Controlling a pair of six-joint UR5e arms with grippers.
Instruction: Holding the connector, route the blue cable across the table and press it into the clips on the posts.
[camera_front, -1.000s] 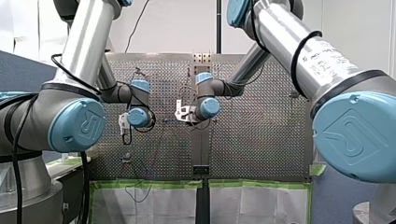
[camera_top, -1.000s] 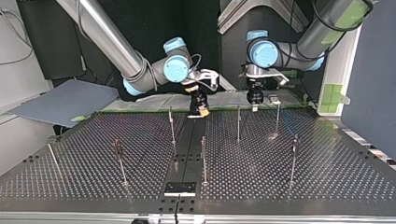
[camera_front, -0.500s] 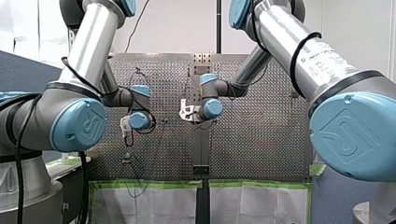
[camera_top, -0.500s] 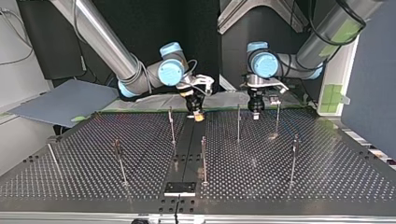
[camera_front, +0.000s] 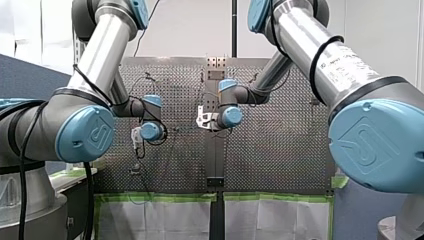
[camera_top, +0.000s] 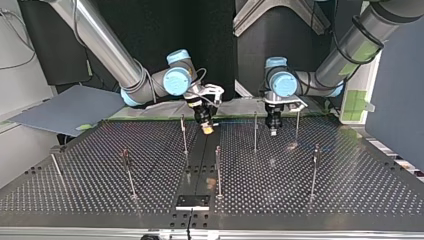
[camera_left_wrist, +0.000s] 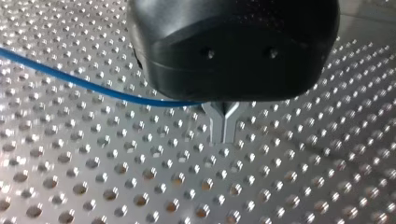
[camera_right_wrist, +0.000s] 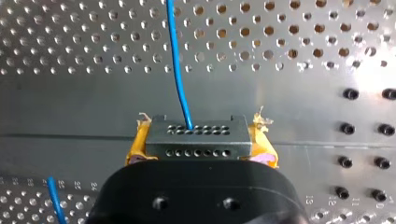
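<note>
In the right wrist view a grey connector (camera_right_wrist: 196, 133) with rows of small holes sits between the yellow pads (camera_right_wrist: 264, 151) of my right gripper (camera_right_wrist: 200, 149), which is shut on it. The blue cable (camera_right_wrist: 177, 70) leaves the connector and runs ahead over the perforated table. In the left wrist view my left gripper (camera_left_wrist: 223, 128) has its metal fingers together just above the table, and the blue cable (camera_left_wrist: 84, 83) runs taut into their root. In the top view my right gripper (camera_top: 206, 128) hangs over the table's middle strip and my left gripper (camera_top: 273, 131) between two posts.
Several thin posts stand on the table, among them one (camera_top: 183, 135) beside my right gripper, one (camera_top: 255, 132) and one (camera_top: 297, 127) flanking my left gripper, and one (camera_top: 218, 170) nearer the camera. A black plate (camera_top: 192, 201) lies at the near edge.
In the top view my right gripper has moved with the connector a little to the left and towards the camera. My left gripper has come down lower over the table.
</note>
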